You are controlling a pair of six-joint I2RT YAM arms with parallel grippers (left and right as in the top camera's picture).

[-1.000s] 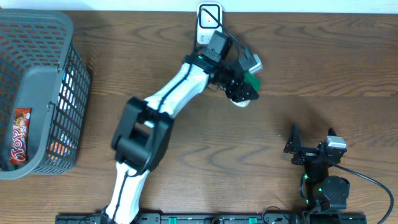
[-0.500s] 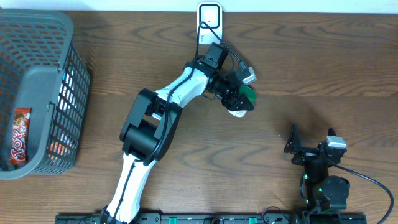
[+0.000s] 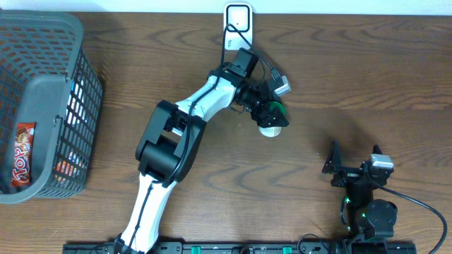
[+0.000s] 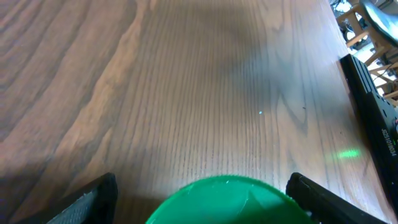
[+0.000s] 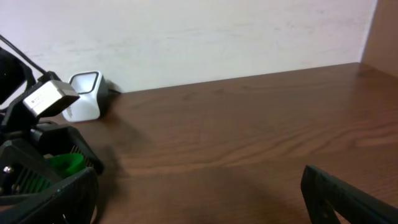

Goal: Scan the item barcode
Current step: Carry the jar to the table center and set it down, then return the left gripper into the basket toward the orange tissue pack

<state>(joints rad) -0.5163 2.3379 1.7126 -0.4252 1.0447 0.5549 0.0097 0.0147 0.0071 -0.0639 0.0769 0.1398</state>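
Green-capped item (image 3: pixel 271 130) sits between left gripper's (image 3: pixel 272 117) parted fingers.

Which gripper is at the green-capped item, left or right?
The left gripper: it is stretched out near the scanner, with the green-capped item between its jaws. The right gripper is parked well away from it, jaws empty.
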